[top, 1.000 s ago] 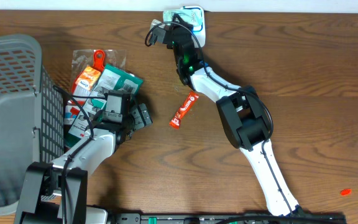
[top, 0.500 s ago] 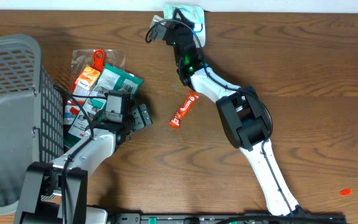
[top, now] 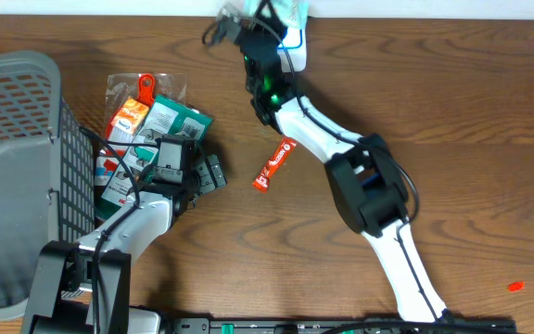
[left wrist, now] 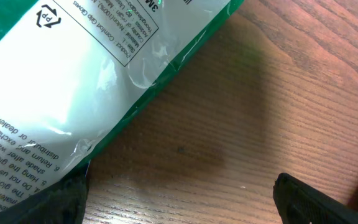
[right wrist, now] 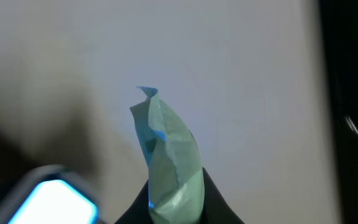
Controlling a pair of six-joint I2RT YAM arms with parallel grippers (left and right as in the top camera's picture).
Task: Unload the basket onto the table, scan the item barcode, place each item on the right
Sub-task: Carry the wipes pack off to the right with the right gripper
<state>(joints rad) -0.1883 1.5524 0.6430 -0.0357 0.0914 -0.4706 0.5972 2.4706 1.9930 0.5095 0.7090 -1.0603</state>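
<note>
My right gripper (right wrist: pixel 169 208) is shut on a pale green packet (right wrist: pixel 169 155), which sticks up between its dark fingers against a white wall. A blue-lit scanner (right wrist: pixel 51 202) glows at the lower left of the right wrist view. From overhead, the right gripper (top: pixel 253 17) reaches to the table's far edge beside the white scanner (top: pixel 295 42). My left gripper (top: pixel 213 173) rests open and empty on the wood by a pile of packets. Its fingertips (left wrist: pixel 316 199) frame bare table, with a green-and-white glove packet (left wrist: pixel 73 74) lying just ahead.
A grey basket (top: pixel 17 167) stands at the left edge. The pile of packets (top: pixel 146 116) lies next to it. A red snack stick (top: pixel 274 164) lies mid-table under the right arm. A small red object (top: pixel 514 287) sits near the front right corner.
The right arm has swung left and further toward the far edge with the pale green packet, over the scanner. The left arm has not moved.
</note>
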